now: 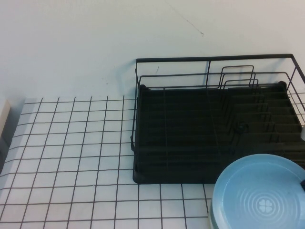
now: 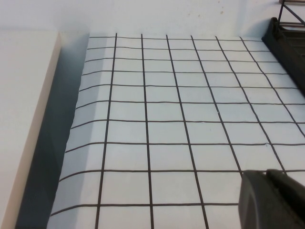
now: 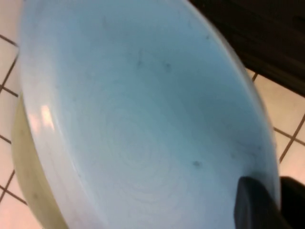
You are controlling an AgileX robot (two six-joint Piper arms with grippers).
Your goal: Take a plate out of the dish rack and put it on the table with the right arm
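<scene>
The sky-blue plate (image 1: 259, 195) is at the front right, eating side up, with its rings and clover mark showing, in front of the black dish rack (image 1: 190, 133). In the right wrist view the plate (image 3: 138, 119) fills the picture. My right gripper (image 3: 276, 183) is shut on its rim, one black finger (image 3: 252, 205) on each side. Only a dark tip of it (image 1: 302, 183) shows at the high view's right edge. My left gripper (image 2: 264, 174) hangs shut and empty over the gridded table (image 2: 167, 129); it is out of the high view.
A pale green plate edge (image 3: 28, 167) shows just under the blue plate, also in the high view (image 1: 212, 220). The rack holds no plates in view. The gridded table (image 1: 71, 157) stretches left of the rack. A white ledge (image 2: 24, 119) borders the table's left side.
</scene>
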